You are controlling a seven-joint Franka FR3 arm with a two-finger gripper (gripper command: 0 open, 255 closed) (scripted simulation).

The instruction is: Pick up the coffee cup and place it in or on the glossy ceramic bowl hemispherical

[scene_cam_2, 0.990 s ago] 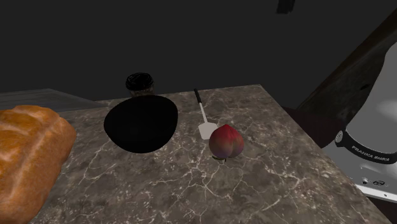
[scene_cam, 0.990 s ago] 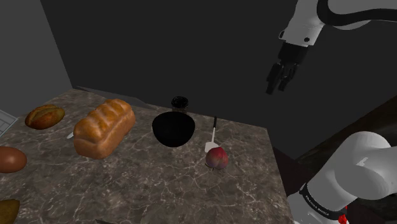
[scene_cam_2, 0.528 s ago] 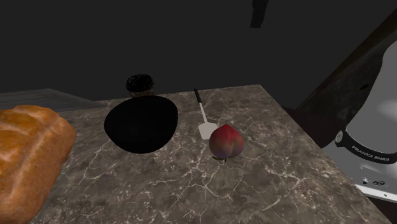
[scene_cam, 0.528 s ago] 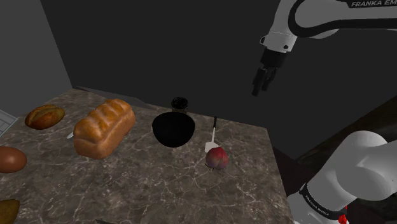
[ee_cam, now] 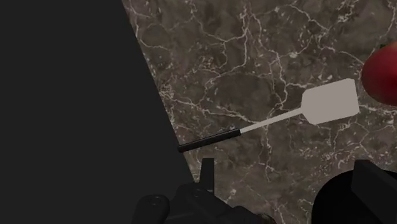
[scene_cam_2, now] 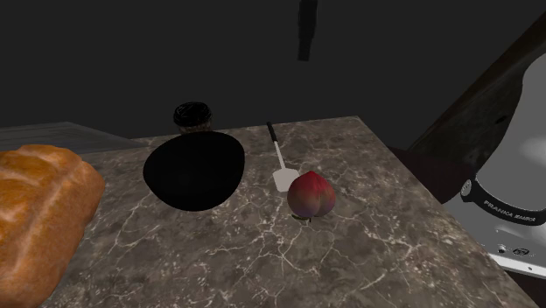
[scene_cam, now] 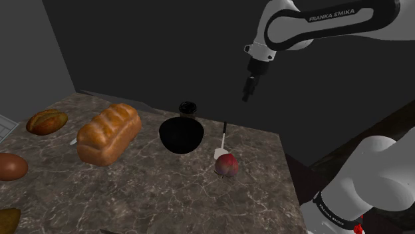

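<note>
Shoulder view: the gripper (scene_cam: 247,91) hangs in the upper right of the frame, pointing down, well above the marbled counter (scene_cam: 166,193) and apart from everything on it. It has hold of nothing. It shows edge-on and dark, so I cannot tell how far open it is.

The coffee cup (scene_cam: 188,108), a dark one, stands upright near the middle of the frame at the counter's far edge, just behind the black bowl (scene_cam: 181,135). Right of the bowl lies a spatula (scene_cam: 224,138), with a red fruit (scene_cam: 227,166) below it. A loaf (scene_cam: 108,133) sits toward the left.

In the second exterior view the gripper (scene_cam_2: 305,33) is a dark shape at top centre, and the cup (scene_cam_2: 192,114) stands lower and to the left, behind the bowl (scene_cam_2: 194,171). In the wrist view the spatula (ee_cam: 286,118) lies across the middle, so the hand seems to be above that tool rather than the cup.

The step in hand looks like the reach; the cup is not yet picked up. The next move calls for travel toward the shoulder view's left and a descent onto the cup. The bowl sits close in front, so coming straight down seems safest.
</note>
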